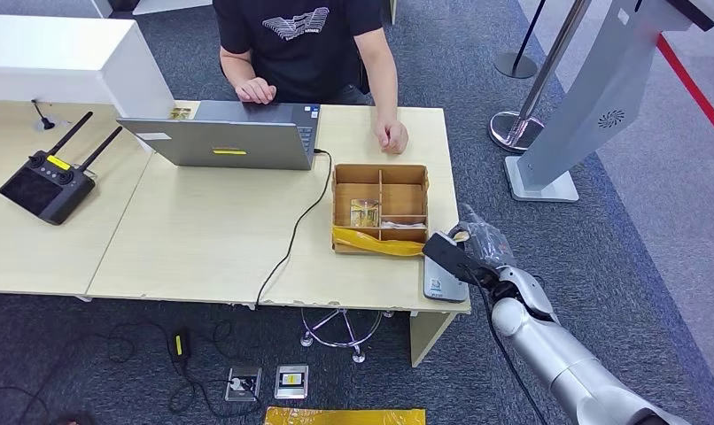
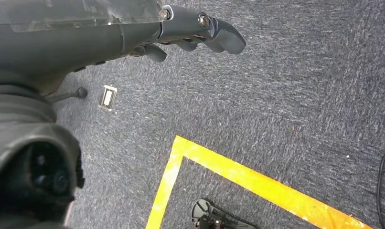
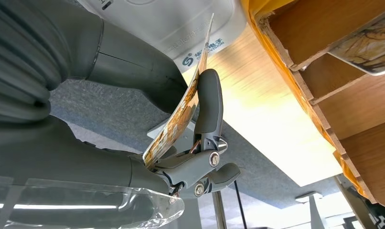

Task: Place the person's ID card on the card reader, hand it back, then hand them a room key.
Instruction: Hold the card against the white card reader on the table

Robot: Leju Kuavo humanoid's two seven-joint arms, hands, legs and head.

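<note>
Pale wood tabletop (image 1: 212,239) carries a partitioned wooden box (image 1: 380,210) near its right end, with a grey card reader (image 1: 442,282) just beside the box at 5 o'clock, at the tabletop's corner. The right robot hand (image 3: 190,138) hovers just over that reader, thumb and a finger pinching a patterned ID card (image 3: 178,117), which bends upward between them. More patterned cards (image 1: 365,212) lie in the box's compartments. The left robot hand (image 2: 195,31) hangs over grey carpet (image 2: 286,95), its fingers nearly straight and holding nothing. A person (image 1: 300,44) sits at 12 o'clock behind a laptop (image 1: 225,135).
</note>
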